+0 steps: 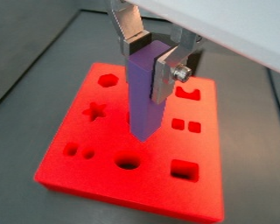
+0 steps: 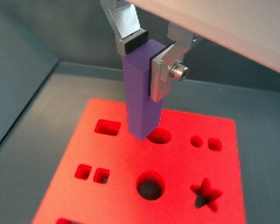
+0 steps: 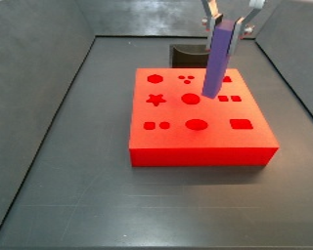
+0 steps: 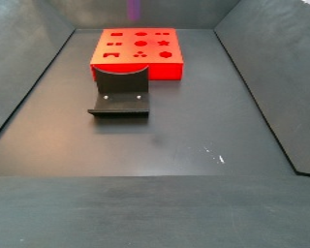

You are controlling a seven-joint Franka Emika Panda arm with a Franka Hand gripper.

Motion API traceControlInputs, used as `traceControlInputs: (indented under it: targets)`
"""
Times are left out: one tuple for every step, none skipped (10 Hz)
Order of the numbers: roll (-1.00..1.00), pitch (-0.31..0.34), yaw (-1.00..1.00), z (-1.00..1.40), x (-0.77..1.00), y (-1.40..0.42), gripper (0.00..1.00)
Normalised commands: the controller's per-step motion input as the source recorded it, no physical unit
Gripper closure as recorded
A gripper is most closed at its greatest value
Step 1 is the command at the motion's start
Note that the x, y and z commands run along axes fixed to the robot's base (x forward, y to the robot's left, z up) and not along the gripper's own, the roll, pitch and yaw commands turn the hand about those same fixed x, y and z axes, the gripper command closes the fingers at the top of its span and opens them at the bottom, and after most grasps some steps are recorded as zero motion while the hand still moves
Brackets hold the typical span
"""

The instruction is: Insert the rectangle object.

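Gripping the purple rectangle object (image 1: 145, 92) upright between its silver fingers (image 1: 166, 74), the claw (image 1: 152, 52) is hovering over the red block (image 3: 199, 132), the bar's lower end hanging just above the holed top face.

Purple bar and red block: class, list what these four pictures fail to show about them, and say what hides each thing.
- Purple bar: the gripped sides near its top, covered by the gripper in both wrist views.
- In a side view the gripper is cut off by the top edge; only the bar's tip shows.
- Red block: some holes behind the bar.
- Whether the bar's lower end touches the block: unclear in every view.
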Motion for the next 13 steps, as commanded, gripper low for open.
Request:
traceControlInputs:
  targets:
    - [-0.07,0.019,-1.00,-0.19,0.02,0.00,1.00]
    - [-0.09,0.050,-0.94,-0.17,0.09,-0.01,1.00]
    - [-0.09,0.066,-0.85,-0.17,0.17,-0.03,1.00]
    - [-0.09,0.064,-0.84,-0.17,0.19,-0.02,1.00]
    - [-0.07,0.036,-0.91,-0.23,0.14,0.00,1.00]
    - [-0.05,0.024,-0.97,-0.28,0.08,0.00,1.00]
    - [-0.07,0.023,-0.94,-0.24,0.12,0.00,1.00]
    - [-0.12,0.000,-0.77,-0.14,0.35,0.00,1.00]
    - [-0.12,0.000,-0.66,-0.12,0.46,-0.01,1.00]
    - [-0.10,0.010,-0.50,0.00,0.60,-0.08,1.00]
    - [0.00,0.019,-0.17,0.00,0.87,-0.25,1.00]
    - [0.18,0.056,0.00,-0.04,0.95,-0.28,1.00]
    - [0.29,0.093,-0.05,-0.12,0.85,-0.21,1.00]
